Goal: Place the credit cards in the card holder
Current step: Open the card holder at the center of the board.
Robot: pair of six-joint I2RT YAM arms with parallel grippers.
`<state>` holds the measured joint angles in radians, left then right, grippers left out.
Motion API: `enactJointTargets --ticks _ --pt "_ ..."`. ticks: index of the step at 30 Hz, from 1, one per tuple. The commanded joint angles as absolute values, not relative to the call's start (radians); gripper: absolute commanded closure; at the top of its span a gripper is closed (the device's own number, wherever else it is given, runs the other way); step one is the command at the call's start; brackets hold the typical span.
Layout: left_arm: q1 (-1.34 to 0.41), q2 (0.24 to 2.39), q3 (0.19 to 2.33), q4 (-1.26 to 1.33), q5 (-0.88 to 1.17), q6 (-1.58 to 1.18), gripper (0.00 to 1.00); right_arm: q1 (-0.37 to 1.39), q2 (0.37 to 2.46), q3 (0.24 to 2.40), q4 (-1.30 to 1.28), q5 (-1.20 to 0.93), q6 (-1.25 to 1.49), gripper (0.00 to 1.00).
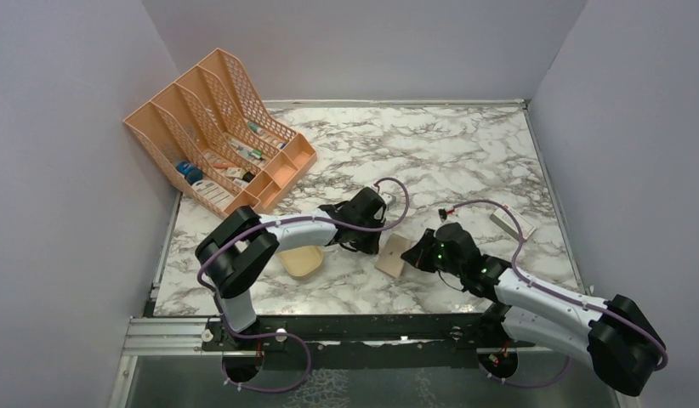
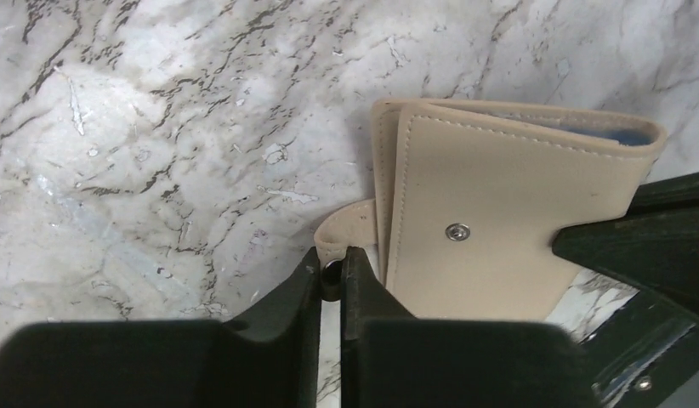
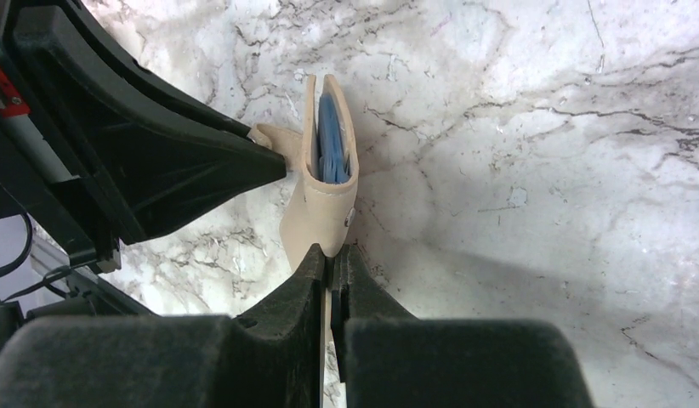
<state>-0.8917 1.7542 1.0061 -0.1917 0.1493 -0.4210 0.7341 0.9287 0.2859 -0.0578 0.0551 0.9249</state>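
Observation:
The tan card holder (image 1: 392, 255) stands on edge on the marble table between my two grippers. In the left wrist view the card holder (image 2: 491, 195) is folded, and my left gripper (image 2: 332, 259) is shut on its snap tab (image 2: 350, 229). In the right wrist view my right gripper (image 3: 332, 255) is just opening around the lower edge of the card holder (image 3: 316, 212). Blue layers (image 3: 332, 153) show inside its open top; I cannot tell cards from pockets. In the top view the left gripper (image 1: 373, 238) and right gripper (image 1: 416, 257) flank it.
A beige oval dish (image 1: 300, 260) lies under the left arm's forearm. An orange mesh file rack (image 1: 218, 127) stands at the back left. A pale flat rectangle (image 1: 512, 223) lies near the table's right edge. Walls enclose three sides.

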Motion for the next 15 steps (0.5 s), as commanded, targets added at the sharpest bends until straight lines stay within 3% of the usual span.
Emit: enactJointTargets --ticks 1,9,15 --pt "-0.891 1.671 1.013 -0.201 0.173 -0.458 1.00 0.741 0.949 0.344 -0.098 0.118 0.897 0.93" --pt "-0.890 1.550 0.936 -0.101 0.241 -0.587 1.00 0.741 0.981 0.441 -0.261 0.125 0.858 0.52" --pt "-0.890 1.527 0.904 -0.064 0.259 -0.646 1.00 0.741 1.013 0.556 -0.425 0.137 0.815 0.45"
